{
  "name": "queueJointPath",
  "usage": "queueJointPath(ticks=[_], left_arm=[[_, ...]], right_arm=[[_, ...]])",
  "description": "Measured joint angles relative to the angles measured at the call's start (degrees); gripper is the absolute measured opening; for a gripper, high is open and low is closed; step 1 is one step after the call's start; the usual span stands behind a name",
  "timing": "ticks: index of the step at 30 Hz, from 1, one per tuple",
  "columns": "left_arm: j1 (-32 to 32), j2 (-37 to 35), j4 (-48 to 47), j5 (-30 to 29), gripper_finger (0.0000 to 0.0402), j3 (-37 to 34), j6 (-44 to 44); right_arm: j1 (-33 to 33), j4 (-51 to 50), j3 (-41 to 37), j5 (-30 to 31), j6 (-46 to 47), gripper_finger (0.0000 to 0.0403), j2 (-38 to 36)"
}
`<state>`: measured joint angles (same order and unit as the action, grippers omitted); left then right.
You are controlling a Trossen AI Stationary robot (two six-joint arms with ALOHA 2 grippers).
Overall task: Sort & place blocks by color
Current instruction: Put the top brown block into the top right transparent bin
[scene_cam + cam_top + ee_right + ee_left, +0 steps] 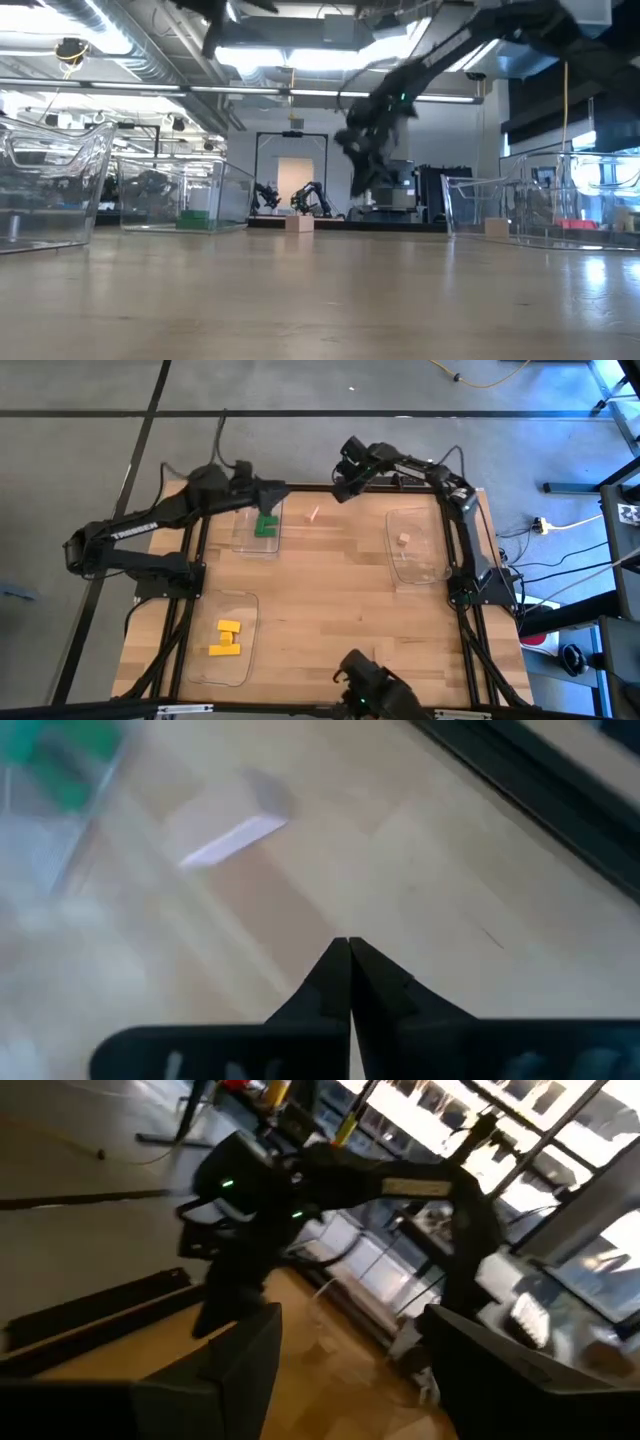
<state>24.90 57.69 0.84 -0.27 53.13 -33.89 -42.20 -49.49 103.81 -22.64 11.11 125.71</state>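
Note:
A pale tan cube (313, 515) lies alone on the bare wood near the far edge; the right wrist view shows it (235, 825) ahead of my shut right gripper (348, 942), which hangs above the table (342, 488) and touches nothing. Green blocks (265, 525) rest in a clear tray (245, 540) at the far left. My left gripper (280, 490) hovers over that tray's far end, open and with nothing between its fingers (350, 1320). Yellow blocks (226, 638) lie in the near-left tray (245, 610). Another tan cube (404, 539) sits in the right tray (425, 565).
The three clear trays have raised walls, as the low view shows (60, 190). Dark frame rails (190, 600) run along the table's left, right and far edges. Part of another robot arm shows at the near edge. Bare wood (330, 610) spans the table's middle.

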Motion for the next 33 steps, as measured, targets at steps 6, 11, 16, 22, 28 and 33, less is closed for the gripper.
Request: queueJointPath(ticks=[6, 11, 16, 22, 28, 33], left_arm=[[3.51, 13.90, -19.25, -0.19, 0.0234, 13.28, 6.12], [5.65, 24.94, -28.93, -0.26, 0.0234, 22.00, 9.96], [5.88, 35.33, -31.73, -1.72, 0.0234, 28.19, 12.36], [6.49, 47.10, -32.74, -2.74, 0.0234, 34.62, 13.81], [7.03, 56.67, -32.60, -2.89, 0.0234, 39.45, 15.06], [7.90, 60.79, -33.13, -2.20, 0.0234, 40.03, 13.48]], right_arm=[[0.25, -0.21, -1.54, 0.54, -8.58, 0.0000, -12.21], [0.53, 6.14, -10.41, 0.10, -10.10, 0.0000, -26.74], [2.80, 17.07, -25.09, 0.06, -4.69, 0.0000, -43.48], [5.61, 26.48, -38.88, 0.56, 3.69, 0.0000, -58.23], [6.48, 28.29, -45.09, 1.15, 8.92, 0.0000, -64.71], [6.64, 28.19, -46.25, 1.10, 9.77, 0.0000, -65.77]])
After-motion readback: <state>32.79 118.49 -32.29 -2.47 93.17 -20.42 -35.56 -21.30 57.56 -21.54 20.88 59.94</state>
